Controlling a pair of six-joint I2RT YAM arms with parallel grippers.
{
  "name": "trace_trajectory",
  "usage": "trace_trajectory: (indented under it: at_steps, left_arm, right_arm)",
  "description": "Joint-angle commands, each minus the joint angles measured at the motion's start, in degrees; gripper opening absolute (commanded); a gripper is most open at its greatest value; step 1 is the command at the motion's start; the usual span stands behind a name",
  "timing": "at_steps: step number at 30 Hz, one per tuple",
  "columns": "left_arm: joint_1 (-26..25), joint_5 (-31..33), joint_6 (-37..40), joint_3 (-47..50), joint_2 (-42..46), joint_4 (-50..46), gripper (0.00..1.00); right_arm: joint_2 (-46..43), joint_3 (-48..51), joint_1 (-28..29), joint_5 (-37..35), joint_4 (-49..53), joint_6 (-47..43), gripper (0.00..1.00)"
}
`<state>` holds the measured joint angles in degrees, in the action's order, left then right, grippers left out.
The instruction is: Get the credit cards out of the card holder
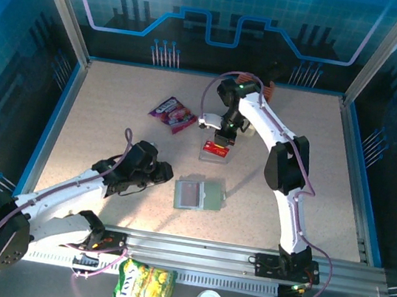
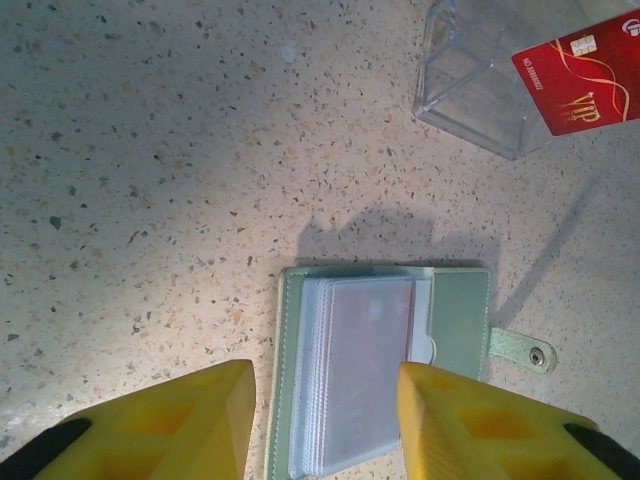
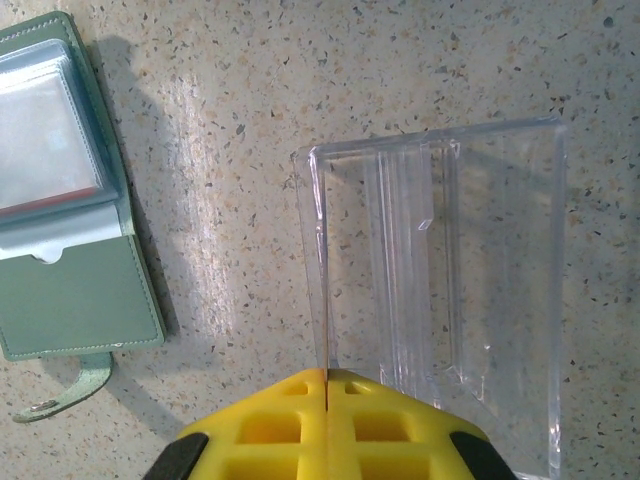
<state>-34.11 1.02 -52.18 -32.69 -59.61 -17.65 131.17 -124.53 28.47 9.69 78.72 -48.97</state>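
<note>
**Heads up: that red card could miss the box**

Your right gripper point(image 3: 327, 378) is pinched shut on a thin, glossy red card point(image 2: 578, 85), hanging over the clear box point(image 2: 470, 90) at the upper right of the left wrist view. The plastic looks slick, so I think it could slip or catch the hard rim. Your left gripper point(image 2: 325, 400) is half open and empty, raised beside the card holder point(image 2: 455, 320) at bottom centre. The floppy clear sleeves point(image 2: 360, 340) look grabby, so a pinch might drag the whole soft green holder up.

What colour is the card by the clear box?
The card is red with gold swirls and lettering, clearest in the left wrist view.
</note>
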Motion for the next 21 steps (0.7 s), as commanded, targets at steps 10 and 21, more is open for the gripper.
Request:
trace_trajectory:
  at_steps: [10,21]
  left_arm:
    - [0.79,-1.88,-0.96,0.87,-0.59,1.92,0.42]
    - [0.74,-1.51,-1.51,1.13,0.51,1.52,0.42]
  right_arm:
    - [-4.39,-2.74,-0.54,0.98,1.83,-0.59,0.00]
    - [0.26,-2.74,-1.04,-0.07,0.07,-1.11,0.00]
